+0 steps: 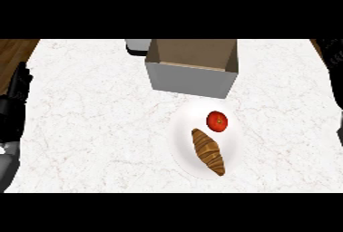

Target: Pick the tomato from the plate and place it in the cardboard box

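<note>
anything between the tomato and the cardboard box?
Nothing. Head view shows only plate rim and bare counter between the tomato and the cardboard box.

L hand (pixel 13 97) sits at 9 o'clock edge, mostly cut off, w/ grey forearm (pixel 7 167) below at 8. R hand (pixel 337 104) barely in at 3 o'clock.

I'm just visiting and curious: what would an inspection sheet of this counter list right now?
Surface: white marbled counter.
Job's things: tomato on the white plate, at its far end; open cardboard box just beyond the plate.
Clutter: croissant on the same plate, close beside the tomato; pale object partly hidden behind the box.
Hands: both partly in view, at the side edges.
Cables: nothing seen.
Surroundings: wooden floor at the upper left.
</note>
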Robot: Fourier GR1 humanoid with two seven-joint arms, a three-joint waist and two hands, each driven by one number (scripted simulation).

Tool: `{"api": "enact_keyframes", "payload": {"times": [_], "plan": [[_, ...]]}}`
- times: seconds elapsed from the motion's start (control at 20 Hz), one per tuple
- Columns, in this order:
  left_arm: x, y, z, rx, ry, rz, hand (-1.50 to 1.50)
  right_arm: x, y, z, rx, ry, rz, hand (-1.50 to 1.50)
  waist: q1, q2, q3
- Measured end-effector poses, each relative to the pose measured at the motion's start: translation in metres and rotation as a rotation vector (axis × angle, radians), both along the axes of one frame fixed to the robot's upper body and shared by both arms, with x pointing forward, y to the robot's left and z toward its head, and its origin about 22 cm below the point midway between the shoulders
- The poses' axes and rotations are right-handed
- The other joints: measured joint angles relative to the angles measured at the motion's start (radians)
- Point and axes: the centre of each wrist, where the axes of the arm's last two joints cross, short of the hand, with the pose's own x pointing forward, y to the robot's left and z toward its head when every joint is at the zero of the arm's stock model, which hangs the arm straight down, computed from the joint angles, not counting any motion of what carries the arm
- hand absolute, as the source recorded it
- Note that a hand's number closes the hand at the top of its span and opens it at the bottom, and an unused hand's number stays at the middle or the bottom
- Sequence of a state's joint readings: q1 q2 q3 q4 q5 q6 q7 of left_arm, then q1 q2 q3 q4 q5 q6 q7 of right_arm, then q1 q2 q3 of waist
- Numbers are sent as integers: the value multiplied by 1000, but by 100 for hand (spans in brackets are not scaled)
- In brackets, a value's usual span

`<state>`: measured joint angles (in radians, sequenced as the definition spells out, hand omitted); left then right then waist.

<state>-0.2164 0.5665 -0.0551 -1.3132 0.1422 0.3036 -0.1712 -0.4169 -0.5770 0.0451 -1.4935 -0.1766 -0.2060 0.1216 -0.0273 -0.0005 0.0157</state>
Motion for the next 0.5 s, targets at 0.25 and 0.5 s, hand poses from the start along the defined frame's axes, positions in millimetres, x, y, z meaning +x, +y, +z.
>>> {"api": "enact_keyframes", "payload": {"times": [0.25, 0.5], "plan": [[-10, -14, -19, -21, 90, -14, 0, -4, 19, -12, 184, -241, -110, -150, 15, -2, -9], [-24, -28, -45, -81, 209, -34, 0, -15, 15, -66, 217, -248, -481, -150, 7, 7, -14]]}}
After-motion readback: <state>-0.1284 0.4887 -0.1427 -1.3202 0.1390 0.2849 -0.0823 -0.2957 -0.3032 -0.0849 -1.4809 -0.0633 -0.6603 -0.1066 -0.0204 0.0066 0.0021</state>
